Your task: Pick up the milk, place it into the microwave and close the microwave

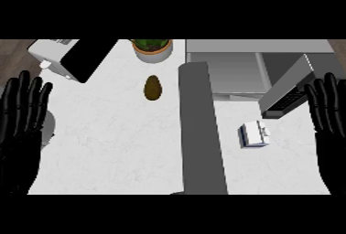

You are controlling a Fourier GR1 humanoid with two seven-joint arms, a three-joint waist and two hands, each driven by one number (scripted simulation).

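A small white milk carton (255, 134) with a blue side stands on the white counter at the right, below the microwave. The grey microwave (233, 68) sits at the top right with its cavity showing and its door (292, 84) swung out toward me at the left. My left hand (22, 119) rests open at the left edge, fingers up. My right hand (330, 114) rests open at the right edge, fingers up, to the right of the carton and apart from it. Neither hand holds anything.
The microwave's long grey door (201, 132) runs down the counter's middle, left of the carton. A brown avocado-like object (153, 87) lies left of it. A potted plant (153, 48) stands at the top centre. A toaster-like appliance (71, 57) sits at top left.
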